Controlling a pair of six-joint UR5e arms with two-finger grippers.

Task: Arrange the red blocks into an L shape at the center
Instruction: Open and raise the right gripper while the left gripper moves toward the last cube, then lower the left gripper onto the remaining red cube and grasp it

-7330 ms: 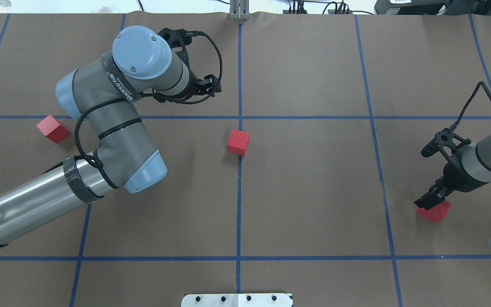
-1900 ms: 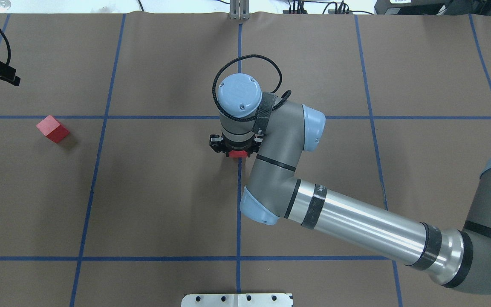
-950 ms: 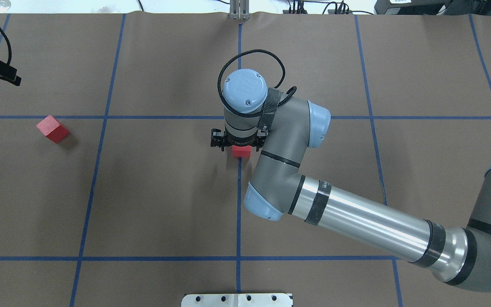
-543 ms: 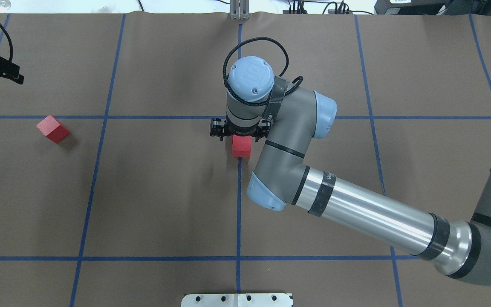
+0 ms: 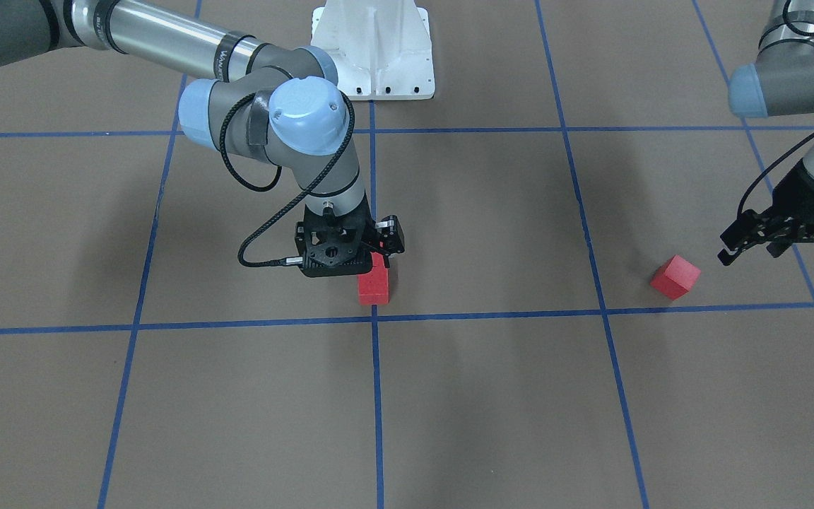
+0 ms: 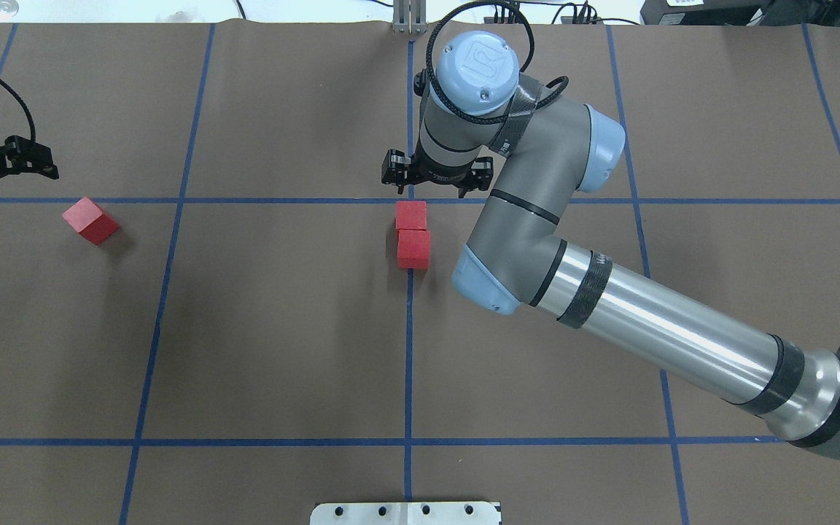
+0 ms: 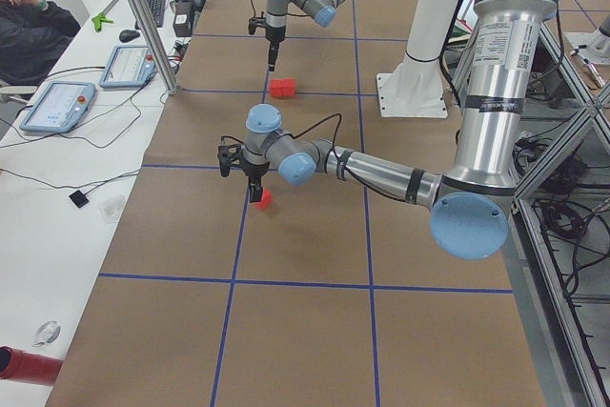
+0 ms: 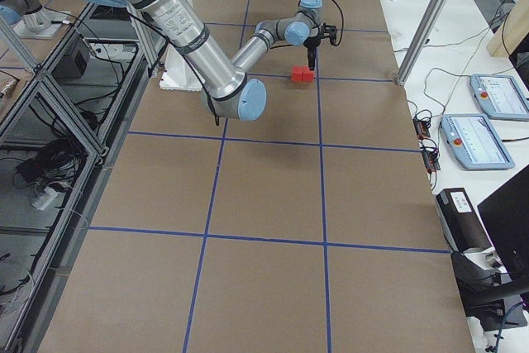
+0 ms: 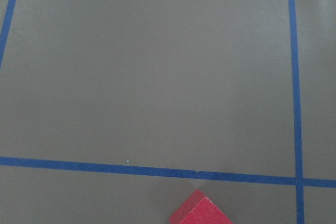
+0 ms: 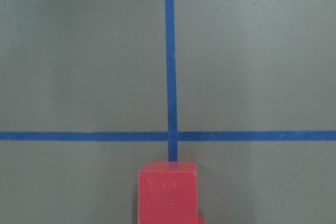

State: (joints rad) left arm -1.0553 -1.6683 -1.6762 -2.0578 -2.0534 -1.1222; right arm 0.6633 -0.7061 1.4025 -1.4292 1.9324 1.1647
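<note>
Two red blocks touch in a row on the middle tape line, the far one (image 6: 411,216) and the near one (image 6: 413,249), just on the robot's side of the center crossing (image 6: 410,200). In the front view they are the lower block (image 5: 374,288) and the one behind it (image 5: 381,263). My right gripper (image 6: 431,177) hangs raised over the crossing, empty and seemingly open, apart from the blocks; its wrist view shows the far block (image 10: 168,192). The third red block (image 6: 90,219) lies at the far left, also visible in the front view (image 5: 674,277) and the left wrist view (image 9: 202,211). My left gripper (image 6: 26,157) hovers just beyond it, empty and seemingly open.
The right arm's forearm (image 6: 653,335) stretches across the right half of the brown floor. The white robot base plate (image 6: 405,512) sits at the near edge. Cables and equipment (image 6: 719,11) lie beyond the far edge.
My right gripper has let go of a red block beside the first one and pulled up and away past the crossing. My left gripper has drifted toward the left block.
</note>
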